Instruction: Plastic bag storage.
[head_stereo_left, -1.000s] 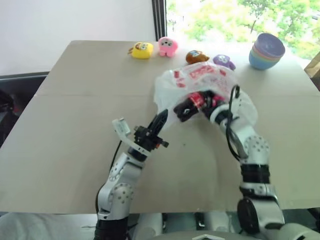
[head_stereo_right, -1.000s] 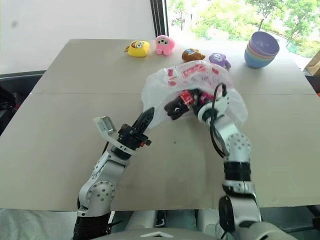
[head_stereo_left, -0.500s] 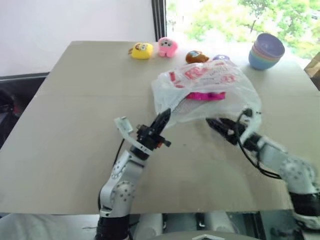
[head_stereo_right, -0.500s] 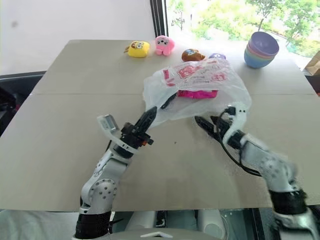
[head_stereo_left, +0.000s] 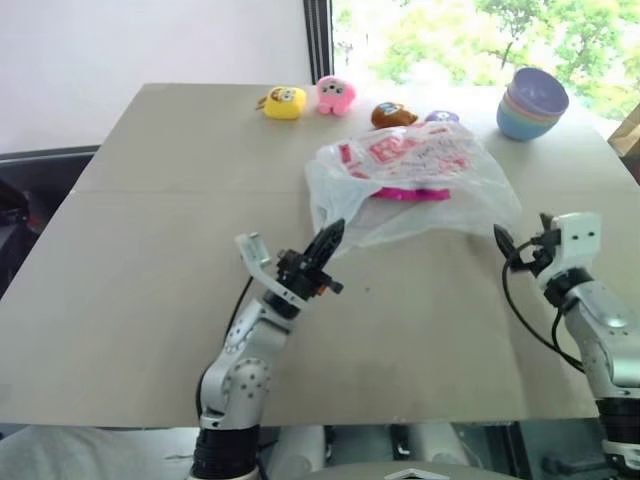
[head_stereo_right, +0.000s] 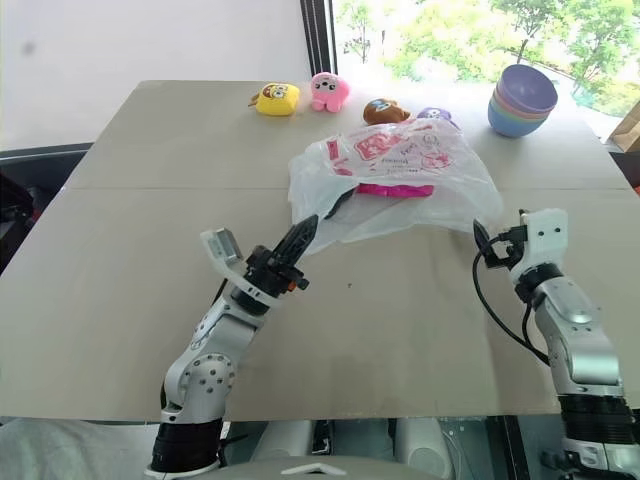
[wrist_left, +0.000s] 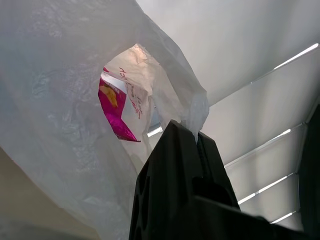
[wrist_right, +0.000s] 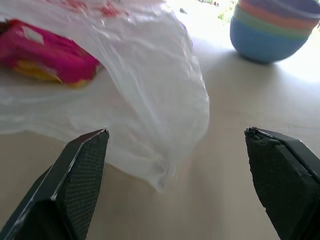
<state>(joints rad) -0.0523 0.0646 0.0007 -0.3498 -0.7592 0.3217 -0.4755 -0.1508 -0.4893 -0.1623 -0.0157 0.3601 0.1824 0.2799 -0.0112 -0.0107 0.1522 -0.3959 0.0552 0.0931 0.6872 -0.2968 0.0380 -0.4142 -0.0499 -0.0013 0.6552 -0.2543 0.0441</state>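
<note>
The plastic bag (head_stereo_left: 410, 185), translucent white with red print, lies crumpled at mid-table. Inside it, a magenta snack packet (head_stereo_left: 412, 192) shows through the film. My left gripper (head_stereo_left: 330, 238) is shut on the bag's near-left edge and holds it lifted; in the left wrist view its tips (wrist_left: 192, 135) pinch the film beside the bag's mouth, with the packet (wrist_left: 115, 112) visible inside. Just off the bag's right corner my right gripper (head_stereo_left: 512, 245) stands open, apart from the bag. The right wrist view shows its fingers (wrist_right: 80, 165) spread wide, facing that corner of the bag (wrist_right: 150, 100).
Several small plush toys line the far table edge: yellow (head_stereo_left: 284, 101), pink (head_stereo_left: 335, 93), brown (head_stereo_left: 393, 113), purple (head_stereo_left: 440, 117). A stack of pastel bowls (head_stereo_left: 532, 102) stands at the far right. The tan table (head_stereo_left: 150, 280) stretches bare to the left.
My right gripper has come out of the bag, swung right and nearer, and rolled. The bag now hides more of the purple toy. My left gripper has kept its grip in place.
</note>
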